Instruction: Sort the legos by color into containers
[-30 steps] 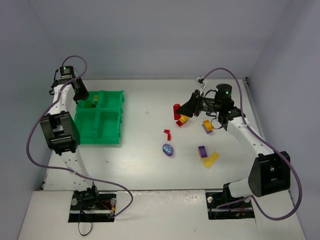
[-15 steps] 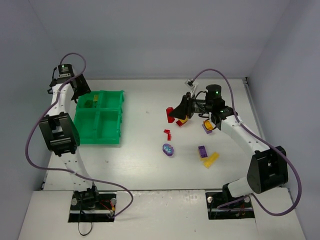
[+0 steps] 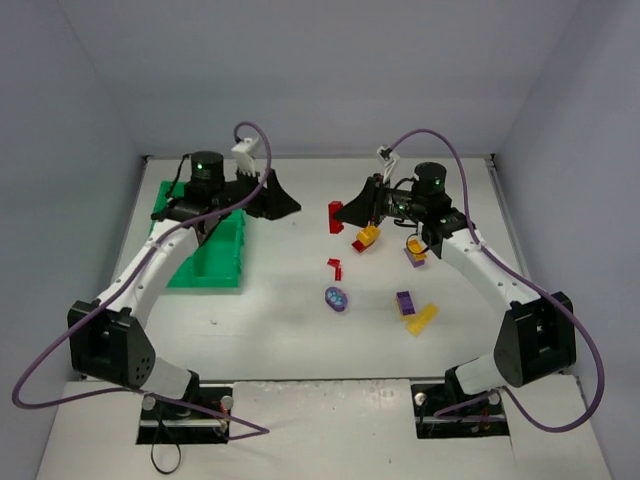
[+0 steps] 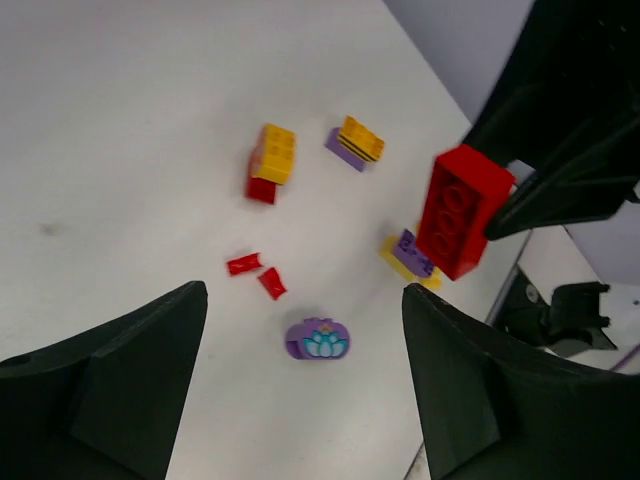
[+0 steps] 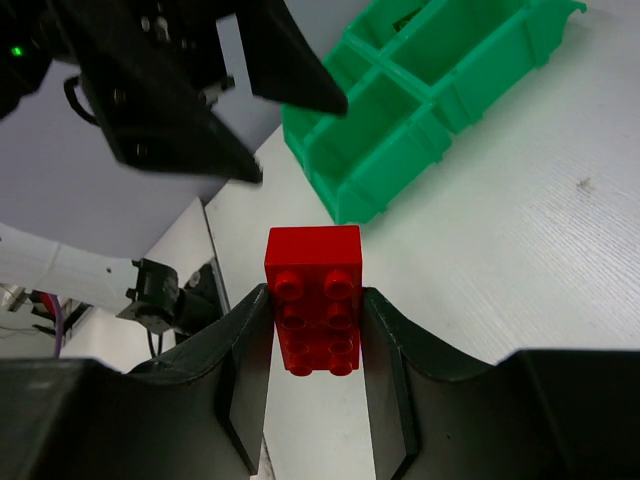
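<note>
the white table (image 3: 300, 340) is spread under both arms, and the green tray (image 3: 215, 262) is set on its left side, partly covered in the top view by the left arm that is stretched across it. the tray is seen from the right wrist as a grid of square open compartments, well beyond the held brick.

the left gripper (image 3: 283, 203) is held just right of the tray and is pointed towards the middle of the table. its jaws are spread wide and released, and nothing is seen between them.

the right gripper (image 3: 347, 212) is reached in from the right and is clenched on a red brick (image 3: 336, 215). the brick is pinched by its long sides between the two fingers, with its studs turned towards the wrist camera. it is held clear of the table. it is placed between the two grippers, near the left gripper's tips but apart from them, and well right of the tray.

the other legos are left on the table to the right of the tray. a yellow brick stacked on a red one (image 3: 366, 238) is found just below the right gripper. an orange and purple piece (image 3: 415, 250) is seen beside the right forearm. a purple brick (image 3: 405, 302) is laid touching a yellow one (image 3: 424, 318), nearer the arm bases. the oval purple piece (image 3: 337, 299) is set near two small red bits (image 3: 335, 267).
</note>
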You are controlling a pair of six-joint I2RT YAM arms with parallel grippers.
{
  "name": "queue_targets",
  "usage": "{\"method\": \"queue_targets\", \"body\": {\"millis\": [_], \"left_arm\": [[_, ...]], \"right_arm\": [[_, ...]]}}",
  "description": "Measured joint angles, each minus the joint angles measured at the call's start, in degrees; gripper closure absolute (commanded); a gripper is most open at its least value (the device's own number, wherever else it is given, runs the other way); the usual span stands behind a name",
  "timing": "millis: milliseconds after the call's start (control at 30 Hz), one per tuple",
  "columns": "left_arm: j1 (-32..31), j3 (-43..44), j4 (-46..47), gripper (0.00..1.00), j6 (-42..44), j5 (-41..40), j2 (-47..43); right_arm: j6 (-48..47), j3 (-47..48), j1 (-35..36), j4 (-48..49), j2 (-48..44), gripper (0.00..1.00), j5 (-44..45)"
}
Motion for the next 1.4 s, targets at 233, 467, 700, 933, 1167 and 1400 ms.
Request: {"method": "queue_targets", "body": {"millis": [233,467,700,933,1167,1400], "left_arm": [[-11.08,-2.16,0.74,0.26,0.37,-0.68,-2.08],[-17.84,-1.99,0.00,0.26,1.70,-7.32,-3.32],[-19.63,-0.92,-0.37,0.26,1.64,-14.99,-3.32],[-20.81,1.84,-0.35,0.30,1.07,-21.44,-2.58],[-21.70,3.34,-0.28,0.37,0.66,-22.27,0.37],[-22.58,3.58,-0.37,0.74,-0.15,-22.14,2.49]], "right_arm": [[5.90,0.92,0.79,3.32,-0.26,1.00,0.70],[7.28,2.43,2.64,2.97,-1.31,1.00,3.67],[7.41,2.45,2.99,1.95,-1.57,1.00,6.40],[7.39,2.45,3.32,1.25,-1.60,1.00,8.41],[7.37,2.45,3.37,1.20,-1.60,1.00,9.68],[7.04,2.45,3.37,0.81,-1.60,1.00,10.60]]}}
